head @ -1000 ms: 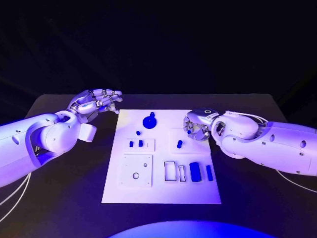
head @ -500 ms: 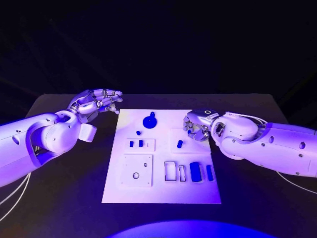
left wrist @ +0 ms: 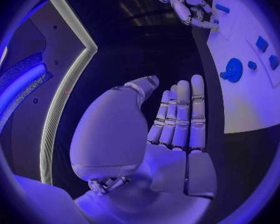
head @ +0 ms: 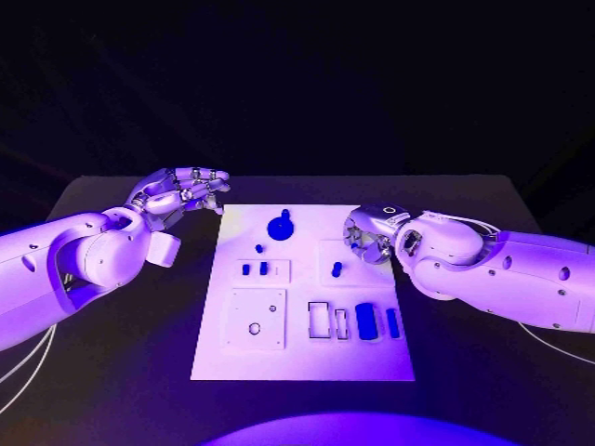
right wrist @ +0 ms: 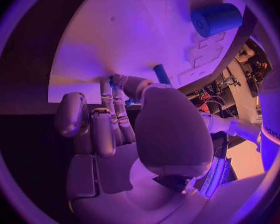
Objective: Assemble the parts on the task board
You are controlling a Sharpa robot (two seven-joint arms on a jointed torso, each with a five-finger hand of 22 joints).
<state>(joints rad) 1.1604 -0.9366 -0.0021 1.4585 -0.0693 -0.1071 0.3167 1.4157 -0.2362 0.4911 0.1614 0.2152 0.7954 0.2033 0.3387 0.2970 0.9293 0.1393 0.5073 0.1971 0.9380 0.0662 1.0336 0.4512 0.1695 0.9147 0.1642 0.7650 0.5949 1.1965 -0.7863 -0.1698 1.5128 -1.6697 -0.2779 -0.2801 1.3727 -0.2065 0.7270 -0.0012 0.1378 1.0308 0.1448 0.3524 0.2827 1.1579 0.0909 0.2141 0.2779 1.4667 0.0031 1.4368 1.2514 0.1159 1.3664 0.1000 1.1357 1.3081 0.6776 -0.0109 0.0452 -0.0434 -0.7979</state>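
Since the earlier frame almost nothing has moved: my right hand [head: 369,237] stays low at the right edge of the task board [head: 304,358], my left hand [head: 177,192] stays beyond its far left corner, and the parts lie as before. The small blue peg [head: 337,269] stands just beside my right hand, toward the board's middle, its long axis running away from me, so this hand is much nearer to it than the left. The peg looks like smooth hard plastic and the board a flat matt plate; my right fingers [right wrist: 112,124] are curled near the peg, whether they pinch anything I cannot tell, and my left hand [left wrist: 177,119] is part open, fingers bent, holding nothing.
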